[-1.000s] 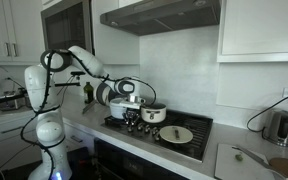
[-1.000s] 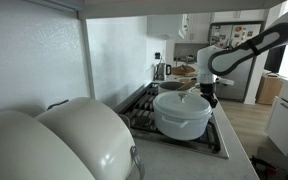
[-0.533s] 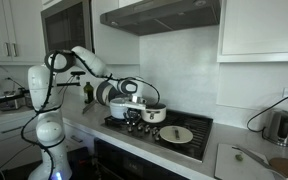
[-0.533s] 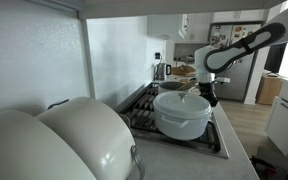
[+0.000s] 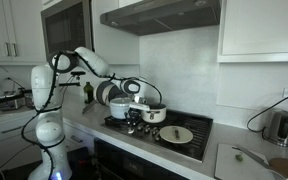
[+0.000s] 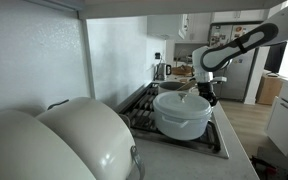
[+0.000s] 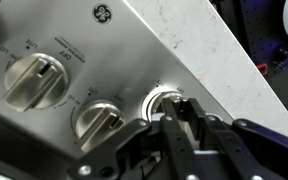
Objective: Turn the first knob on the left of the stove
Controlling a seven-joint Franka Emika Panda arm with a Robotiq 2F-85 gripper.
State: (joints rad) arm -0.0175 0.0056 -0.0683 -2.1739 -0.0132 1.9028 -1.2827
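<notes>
In the wrist view the stove's metal front panel carries a row of round knobs. My gripper is shut on the first knob, the end one next to the pale countertop; its fingers hide most of the knob. In an exterior view the gripper is low at the near-left front edge of the stove. In another exterior view the gripper hangs at the stove's front edge, behind a white pot. The knob cannot be made out in either exterior view.
Three more knobs sit along the panel beside the gripped one. White pots and a plate stand on the cooktop. A big white pot and white lids show close by. A kettle stands far right.
The arm's elbow and forearm have shifted slightly, while the gripper stays at the stove's front edge.
</notes>
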